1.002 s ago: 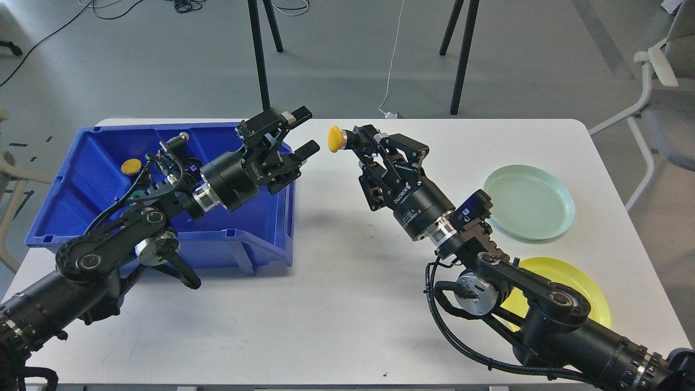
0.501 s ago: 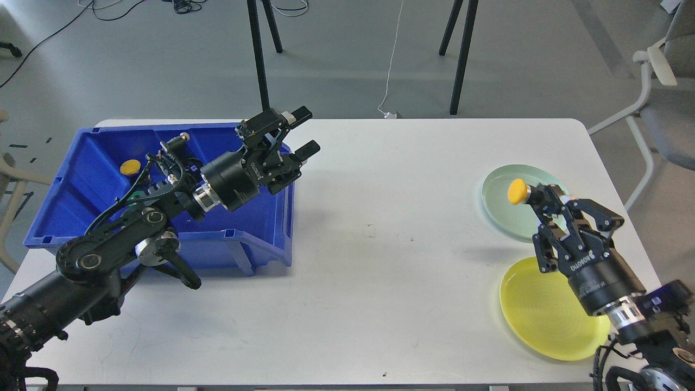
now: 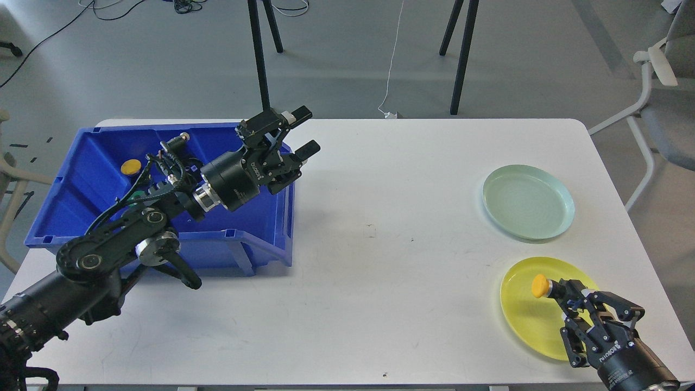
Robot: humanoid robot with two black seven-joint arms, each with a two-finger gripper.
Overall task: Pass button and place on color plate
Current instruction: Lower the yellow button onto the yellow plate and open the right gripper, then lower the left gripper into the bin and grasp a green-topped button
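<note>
Right gripper [image 3: 555, 289] jaws grip a round orange button [image 3: 539, 285], seemingly over the smooth yellow plate [image 3: 524, 320]; left gripper [image 3: 302, 131] jaws gape.

The right claw [image 3: 559, 293], closed on the yellow button [image 3: 539, 286], is now low over the yellow plate [image 3: 521, 320] at the worktop's near right corner, having swung from mid-worktop past the pale green plate [image 3: 528, 201], the arm mostly out of view.
</note>
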